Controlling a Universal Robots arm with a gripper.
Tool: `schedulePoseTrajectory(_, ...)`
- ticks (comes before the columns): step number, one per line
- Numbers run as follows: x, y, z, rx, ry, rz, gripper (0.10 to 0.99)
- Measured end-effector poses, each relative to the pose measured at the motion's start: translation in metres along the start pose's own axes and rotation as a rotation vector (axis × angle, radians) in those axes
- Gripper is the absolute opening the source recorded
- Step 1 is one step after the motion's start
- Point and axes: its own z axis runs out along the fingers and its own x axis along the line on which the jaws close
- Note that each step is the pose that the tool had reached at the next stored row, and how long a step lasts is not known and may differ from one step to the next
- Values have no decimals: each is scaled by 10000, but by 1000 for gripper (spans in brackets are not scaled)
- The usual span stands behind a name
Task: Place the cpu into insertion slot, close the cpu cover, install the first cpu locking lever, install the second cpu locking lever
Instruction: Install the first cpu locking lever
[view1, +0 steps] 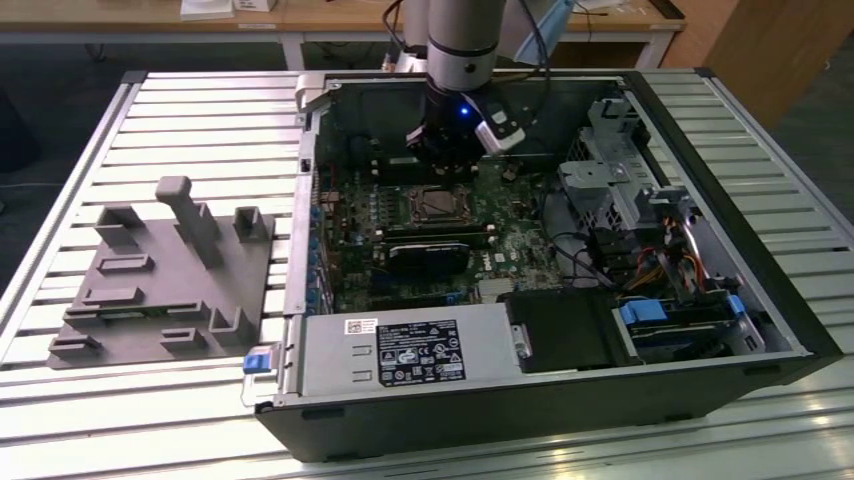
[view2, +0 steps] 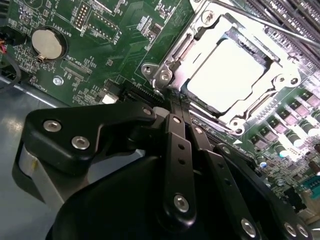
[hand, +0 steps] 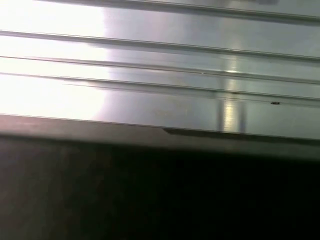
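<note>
We found the gripper (view2: 172, 107) lowered inside the open computer case (view1: 747, 300), its tips just beside one corner of the insertion slot (view2: 227, 72) in the second wrist view. The two fingers (view2: 175, 150) lay drawn together, side by side, with nothing visible between them.

The cpu (view2: 225, 75) was already seated in the slot, its pale metal top showing through the window of the cpu cover (view2: 202, 30). The cover appeared to be lying flat over the chip, so we judged the first two steps done. A thin metal rod, which we took for a locking lever (view2: 260, 22), ran along the far side of the frame; we could not tell whether it was latched. The second lever we could not make out with confidence. We therefore judged the lever work to be what remained, with the gripper nearest the socket's near corner.

By count: one arm (view1: 465, 40), one gripper, one cpu, one slot, one cover, one lever clearly seen. On the motherboard (view2: 115, 40) we noted one round coin battery (view2: 47, 44). In the exterior view one grey fixture block (view1: 160, 275) stood on the slatted table (view1: 80, 180), well apart from the case, on the exterior view's left.
</note>
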Motion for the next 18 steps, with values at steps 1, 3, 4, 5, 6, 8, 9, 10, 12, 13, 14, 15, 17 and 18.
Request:
schedulePoseTrajectory(1,0,1,-19,1,2,-1,106)
schedulePoseTrajectory(3,-1,2,-75,9,7,-2,106)
schedulePoseTrajectory(4,-1,3,-107,9,6,-2,106)
schedulePoseTrajectory(5,-1,4,-140,9,6,-1,106)
schedulePoseTrajectory(6,-2,4,-159,11,8,-2,106)
schedulePoseTrajectory(8,-1,-3,-162,8,6,-4,106)
schedulePoseTrajectory(9,-1,-15,-163,9,7,-3,106)
schedulePoseTrajectory(10,0,-21,-163,9,7,-2,106)
schedulePoseTrajectory(12,0,-32,-163,9,7,-2,106)
schedulePoseTrajectory(13,1,-37,-164,9,7,-1,106)
schedulePoseTrajectory(14,1,-41,-164,10,7,-2,106)
schedulePoseTrajectory(15,1,-44,-164,10,7,-2,106)
schedulePoseTrajectory(17,1,-51,-164,10,7,-1,106)
schedulePoseTrajectory(18,0,-53,-164,8,6,-2,106)
